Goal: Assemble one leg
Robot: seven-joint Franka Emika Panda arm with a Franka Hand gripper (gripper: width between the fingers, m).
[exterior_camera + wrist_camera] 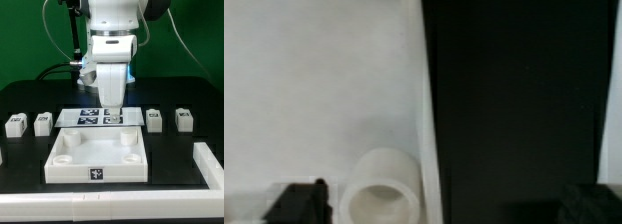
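Four small white legs with tags stand in a row on the black table: two at the exterior view's left (pixel 15 125) (pixel 42 122) and two at its right (pixel 153 120) (pixel 184 119). My gripper (pixel 115 108) hangs above the table's middle, over the far edge of the large white square tray-like part (pixel 62 165). It holds nothing and touches no leg. In the wrist view the gripper (pixel 445 204) is open, with the dark fingertips (pixel 299 203) far apart. Below it lie the tray part's edge and one round corner socket (pixel 384 192). No leg shows in the wrist view.
The marker board (pixel 92 117) lies just behind the tray part, under the gripper. A raised white border (pixel 207 165) runs along the exterior view's right and front of the table. A thin white strip (pixel 615 90) shows at the wrist view's edge.
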